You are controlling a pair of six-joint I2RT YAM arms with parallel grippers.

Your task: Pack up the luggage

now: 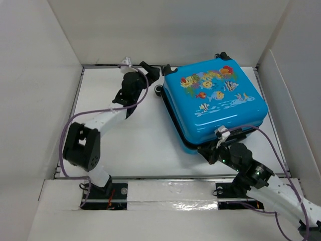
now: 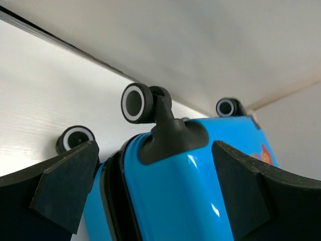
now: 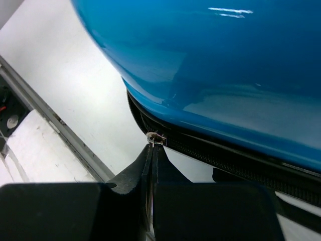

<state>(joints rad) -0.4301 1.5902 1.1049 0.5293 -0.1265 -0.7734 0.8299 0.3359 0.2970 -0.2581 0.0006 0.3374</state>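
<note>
The luggage (image 1: 214, 100), a bright-blue hard-shell suitcase with a fish print, lies flat with its lid down at the right of the table. My left gripper (image 1: 156, 76) is open at its far-left corner; in the left wrist view the blue shell (image 2: 170, 196) and a wheel (image 2: 136, 103) sit between the spread pads. My right gripper (image 1: 209, 150) is at the near edge of the suitcase. In the right wrist view it (image 3: 152, 150) is shut on the metal zipper pull (image 3: 156, 138) of the black zipper band (image 3: 220, 155).
White cardboard walls (image 1: 40, 75) enclose the table on the left, back and right. A taped white ledge (image 1: 165, 193) runs along the near edge by the arm bases. A grey rail (image 3: 55, 120) lies close beside the right gripper.
</note>
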